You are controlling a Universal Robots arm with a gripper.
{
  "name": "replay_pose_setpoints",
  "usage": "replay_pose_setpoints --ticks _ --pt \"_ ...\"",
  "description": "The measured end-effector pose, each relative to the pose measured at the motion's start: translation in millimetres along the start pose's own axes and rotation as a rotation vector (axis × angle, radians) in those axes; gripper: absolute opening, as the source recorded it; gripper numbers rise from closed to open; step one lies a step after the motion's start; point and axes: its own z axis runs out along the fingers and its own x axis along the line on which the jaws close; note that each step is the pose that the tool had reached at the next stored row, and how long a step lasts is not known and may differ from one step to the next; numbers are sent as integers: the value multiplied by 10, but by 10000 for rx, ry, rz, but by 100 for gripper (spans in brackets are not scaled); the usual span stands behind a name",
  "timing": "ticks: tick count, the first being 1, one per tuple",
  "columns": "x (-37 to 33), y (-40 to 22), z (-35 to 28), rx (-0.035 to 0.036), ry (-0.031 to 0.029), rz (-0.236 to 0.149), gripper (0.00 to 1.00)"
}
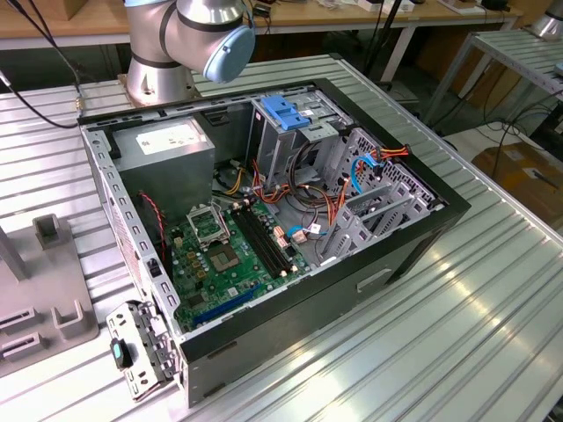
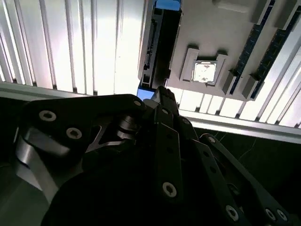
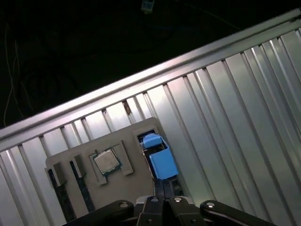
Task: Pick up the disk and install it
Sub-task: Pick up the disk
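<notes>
The disk [image 3: 159,157] is standing on edge in a slot of the grey holder plate [image 3: 123,192], next to a CPU [image 3: 106,162], on the ribbed surface [image 3: 225,117]. The tool [image 3: 163,184] is still well above it, fingers pinched together and holding nothing.

The case [image 1: 413,237] lies on the tabletop [image 1: 457,352]. Inside, the power supply [image 1: 167,145] sits at the exterior view's far left, the drive cage [image 1: 286,123] to its right, and the motherboard [image 1: 233,259] nearer. The holder [image 1: 75,325] lies outside the case, on the exterior view's left. The disk [image 3: 160,162] stands in the holder beside the processor [image 3: 106,161].
</notes>
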Motion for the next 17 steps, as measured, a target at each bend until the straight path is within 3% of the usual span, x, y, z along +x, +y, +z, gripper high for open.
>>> replay_pose_setpoints --ticks 5,8,13,15,17 --pt "1 0 12 9 31 -1204 11" --pt "1 0 18 23 40 -1696 11" --pt "1 -1 31 129 28 -2395 11" --pt "0 -1 42 228 10 -2690 11" --pt "0 2 43 238 12 -2737 11"
